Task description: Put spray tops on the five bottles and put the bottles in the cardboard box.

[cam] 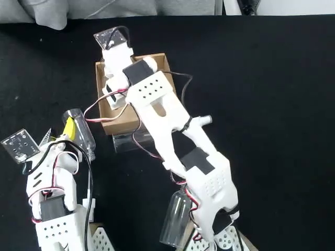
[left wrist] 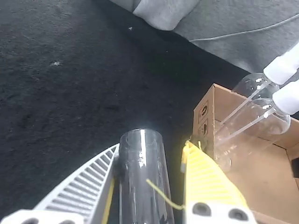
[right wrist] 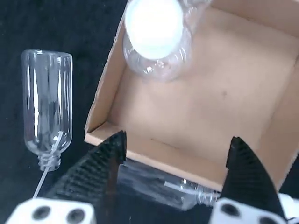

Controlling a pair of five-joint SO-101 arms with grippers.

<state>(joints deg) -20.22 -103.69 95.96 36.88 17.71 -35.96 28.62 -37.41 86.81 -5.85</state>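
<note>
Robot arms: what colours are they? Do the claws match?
The left arm and right arm are white with holes, black motors and red, black and white cables. The left gripper has one yellow finger and one white ribbed one; the right gripper's fingers are black.

The table cover (left wrist: 56,93) is black cloth, matt and finely napped, with pale lint specks; the grey cloth (left wrist: 187,18) at its far edge is matt, soft and creased. The cardboard box (right wrist: 201,102) is brown paperboard, matt, with raw cut edges; each bottle (right wrist: 46,102) is clear glossy plastic with smooth walls, each spray top (left wrist: 286,69) smooth white plastic. The left gripper (left wrist: 152,151) has ribbed plastic fingers (left wrist: 79,191), one white and one yellow; the right gripper (right wrist: 177,137) has black matt fingers (right wrist: 93,172) with fine layer lines; the arm shells (cam: 157,110) are white matt plastic.
</note>
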